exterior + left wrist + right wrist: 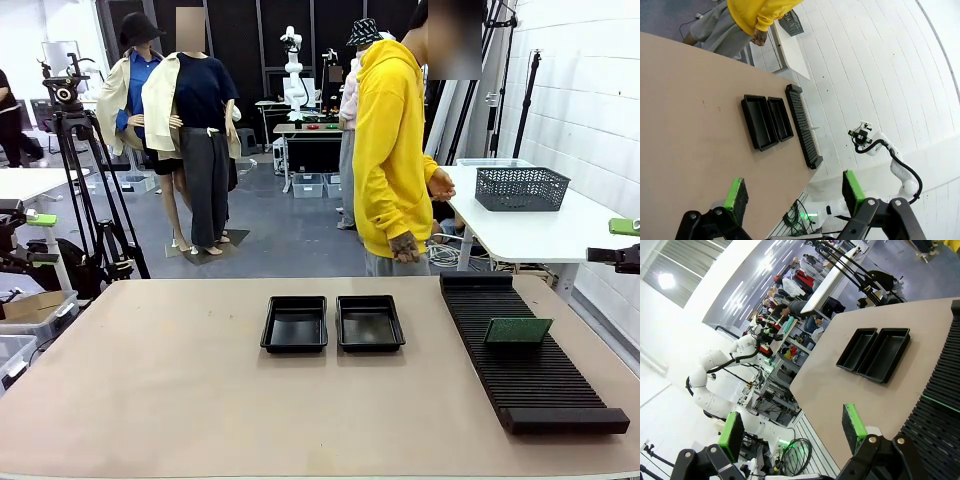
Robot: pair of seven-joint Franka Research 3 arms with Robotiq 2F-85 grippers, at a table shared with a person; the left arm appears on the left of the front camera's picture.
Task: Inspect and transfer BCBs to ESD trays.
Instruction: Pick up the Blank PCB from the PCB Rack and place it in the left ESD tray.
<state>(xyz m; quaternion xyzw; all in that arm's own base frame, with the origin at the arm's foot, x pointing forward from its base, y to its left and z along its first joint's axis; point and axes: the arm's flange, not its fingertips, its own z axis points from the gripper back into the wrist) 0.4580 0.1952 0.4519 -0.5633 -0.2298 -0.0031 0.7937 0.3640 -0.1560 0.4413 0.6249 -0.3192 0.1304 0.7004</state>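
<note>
Both arms idle above the desk (pixel 150 400), fingers wide, nothing held. One thin green rectangular circuit board (pixel 518 330) stands on edge in the long black ribbed rack (pixel 540 390), its long axis along the slots. It lies close ahead and leftward of the right arm's fingers (pixel 851 427). From the left arm's fingers (pixel 854 187) it sits far to the right, past two empty shallow glossy black plastic trays (pixel 760 122) (pixel 780 119). Right arm looks nearer.

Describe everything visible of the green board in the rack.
The board is a thin, flat green rectangle with a finely speckled face. It stands on a long edge in the black ribbed rack, about midway along it, leaning slightly, face toward the front camera. Only the rack touches it.
</note>
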